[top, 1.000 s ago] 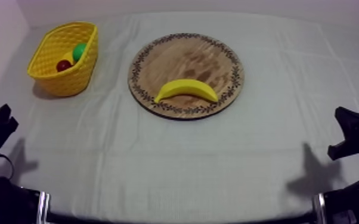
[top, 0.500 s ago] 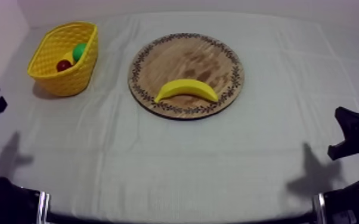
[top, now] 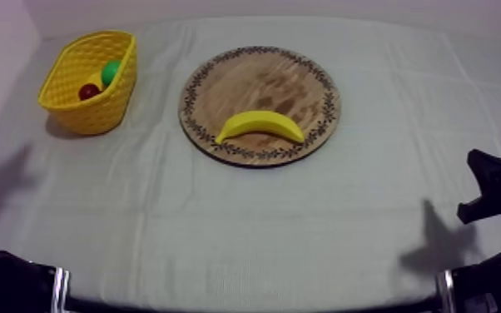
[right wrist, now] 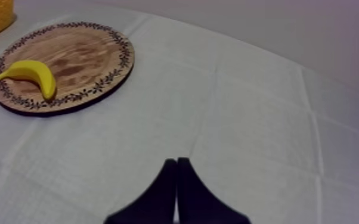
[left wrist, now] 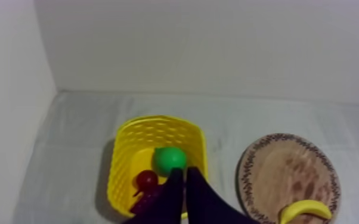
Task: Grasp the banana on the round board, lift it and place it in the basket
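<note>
- The left gripper [left wrist: 185, 173] is pressing its fingers [left wrist: 175, 189] together into a narrow wedge, gripping nothing
- It is hanging high up, off to the left of the basket [left wrist: 158, 126], with its tips pointing toward 12 o'clock at a green fruit [left wrist: 170, 159] inside
- A small red fruit [left wrist: 146, 179] is lying in the basket just beside the green fruit, at its 8 o'clock
- The right gripper [right wrist: 176, 162] is likewise holding its fingers flat against each other, with nothing between them
- It is hovering over bare cloth [right wrist: 247, 119], well apart from the board [right wrist: 80, 53], which is lying toward its 10 o'clock
- The banana [top: 260, 125] is resting on the board, near the rim at 6 o'clock in the top view, with its back arching toward 12 o'clock and both ends dipping toward 6; neither gripper is touching it
- In the top view the basket is sitting on the cloth at the board's 10 o'clock, near it but apart
- The right arm [top: 495, 196] is sitting low at the board's 4 o'clock, at the table's edge
</note>
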Controlling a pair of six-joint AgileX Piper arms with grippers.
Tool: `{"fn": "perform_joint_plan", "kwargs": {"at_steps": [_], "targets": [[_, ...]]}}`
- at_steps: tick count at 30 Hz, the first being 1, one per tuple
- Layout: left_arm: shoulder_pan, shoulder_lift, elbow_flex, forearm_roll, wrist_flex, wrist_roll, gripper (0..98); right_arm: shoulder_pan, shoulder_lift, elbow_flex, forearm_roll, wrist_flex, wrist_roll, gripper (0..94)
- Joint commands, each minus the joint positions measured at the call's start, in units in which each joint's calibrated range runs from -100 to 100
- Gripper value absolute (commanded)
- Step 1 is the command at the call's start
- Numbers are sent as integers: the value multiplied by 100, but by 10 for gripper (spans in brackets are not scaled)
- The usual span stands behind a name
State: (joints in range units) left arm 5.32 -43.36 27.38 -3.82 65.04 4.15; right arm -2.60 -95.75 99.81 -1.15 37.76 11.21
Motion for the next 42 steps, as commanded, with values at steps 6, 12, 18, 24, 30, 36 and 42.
{"fn": "perform_joint_plan", "kwargs": {"at_steps": [6,12,18,24,30,36,42], "targets": [[686,1957,-3676,-242,1364,259,0,0,0,-3,0,-1,0,3],[1322,2739,-4305,-668,1656,533,0,0,0,-3,0,-1,0,3],[1827,3411,-4569,-841,2050,634,0,0,0,-3,0,-1,3,3],[2161,4032,-4792,-846,2182,541,0,0,0,-3,0,-1,1,3],[2407,4541,-5097,-828,2199,159,0,0,0,-3,0,-1,0,3],[2584,4915,-5212,-804,2004,-547,0,0,0,-3,0,-1,0,3],[2691,5222,-5149,-764,1715,-1247,0,0,0,-3,0,-1,0,3]]}}
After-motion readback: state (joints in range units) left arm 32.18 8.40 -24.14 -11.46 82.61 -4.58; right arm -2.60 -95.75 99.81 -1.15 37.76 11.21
